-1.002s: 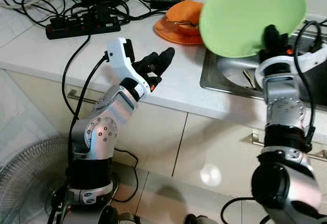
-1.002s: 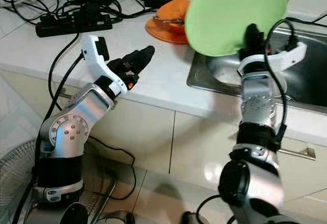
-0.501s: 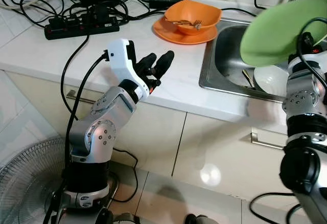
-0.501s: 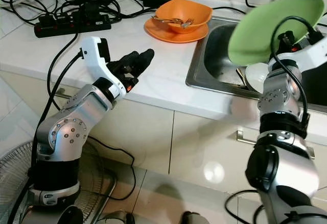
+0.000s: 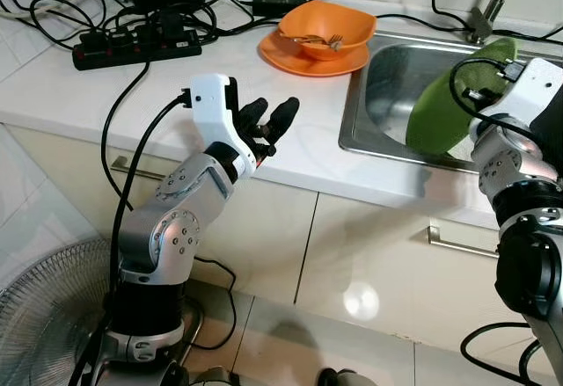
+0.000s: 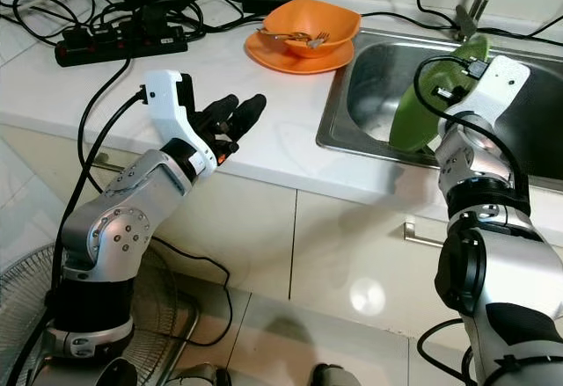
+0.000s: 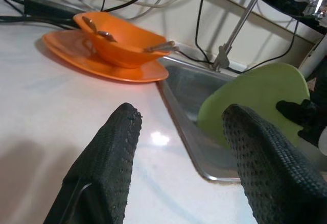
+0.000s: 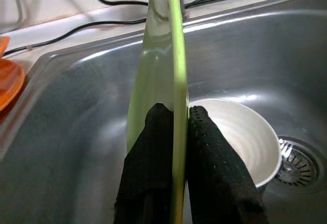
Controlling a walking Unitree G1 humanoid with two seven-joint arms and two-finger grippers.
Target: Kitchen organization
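Note:
My right gripper (image 8: 176, 127) is shut on the rim of a green plate (image 5: 444, 105), which stands tilted on edge, low inside the steel sink (image 5: 387, 74). A white bowl (image 8: 240, 137) lies in the sink bottom just to the right of the plate. An orange bowl (image 5: 327, 30) with a fork and spoon in it rests on an orange plate (image 5: 290, 56) on the counter, left of the sink. My left gripper (image 5: 268, 122) is open, held above the white counter's front edge, pointing toward the sink; nothing is between its fingers (image 7: 110, 168).
A black power strip (image 5: 132, 47) and tangled cables lie at the back left of the counter. The tap (image 5: 493, 3) rises behind the sink. A floor fan (image 5: 44, 316) stands at the lower left, and cabinet doors with handles (image 5: 457, 241) run below the counter.
My right arm swung the green plate from high over the counter rightward and down into the sink, turning it on edge. The left arm stayed almost still.

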